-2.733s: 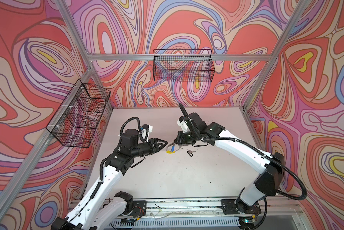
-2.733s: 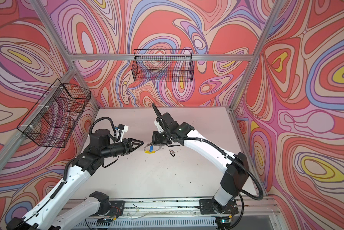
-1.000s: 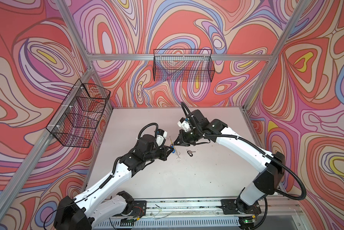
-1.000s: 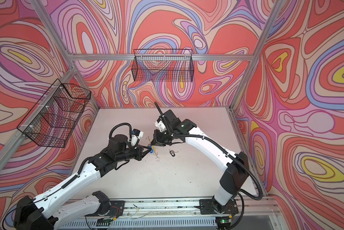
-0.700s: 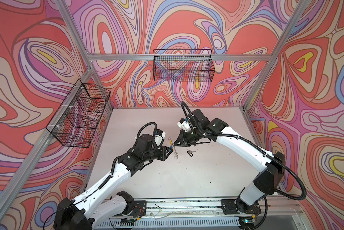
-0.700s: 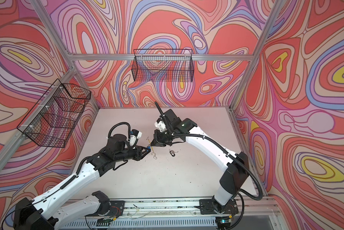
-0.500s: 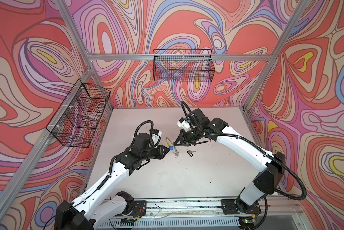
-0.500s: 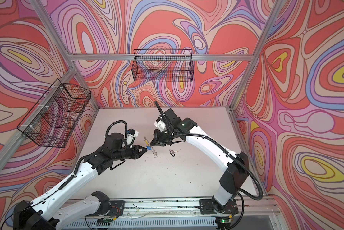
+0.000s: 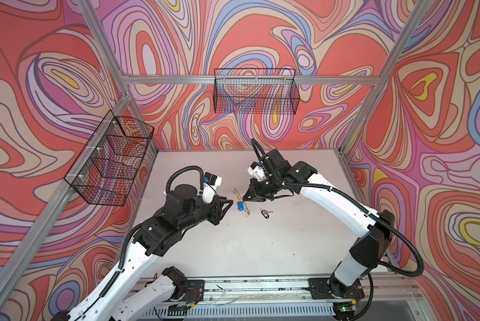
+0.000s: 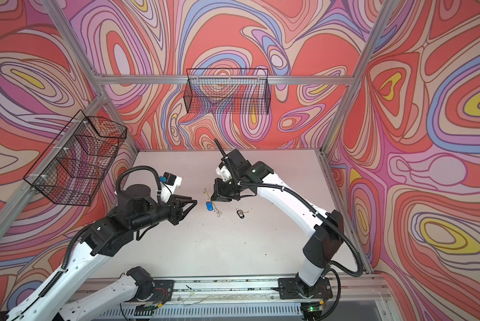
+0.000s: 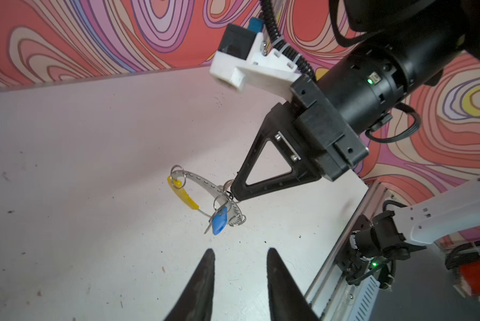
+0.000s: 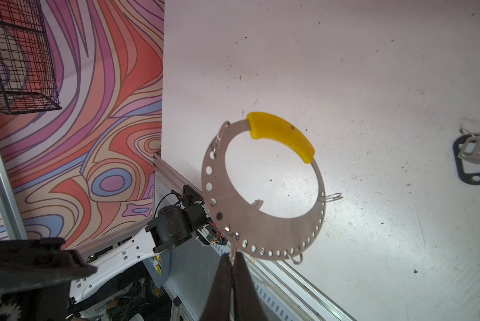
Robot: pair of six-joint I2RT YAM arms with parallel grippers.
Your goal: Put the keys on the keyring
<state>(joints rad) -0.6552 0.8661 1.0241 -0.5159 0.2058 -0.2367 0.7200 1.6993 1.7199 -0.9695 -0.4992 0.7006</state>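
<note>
The keyring (image 12: 233,211), a flat perforated grey ring with a yellow sleeve (image 12: 280,134), hangs above the table. My right gripper (image 12: 232,257) is shut on a small wire loop at its rim. In the left wrist view the blue-tagged key (image 11: 219,223) dangles from the keyring (image 11: 202,180). Just short of it, my left gripper (image 11: 240,250) stands open with nothing in it. In both top views the left gripper (image 9: 229,202) sits left of the ring (image 10: 212,204). The black-tagged key (image 9: 265,212) lies flat on the table to the ring's right, also in the right wrist view (image 12: 475,158).
A black wire basket (image 9: 111,161) hangs on the left wall and another wire basket (image 9: 256,94) on the back wall. An aluminium rail (image 9: 261,286) with the arm bases runs along the table's front edge. The white table (image 9: 247,250) is speckled with small dark marks.
My left gripper has opened and drawn back to the left, away from the ring. The blue-tagged key stays hanging on the keyring. The right arm has held still.
</note>
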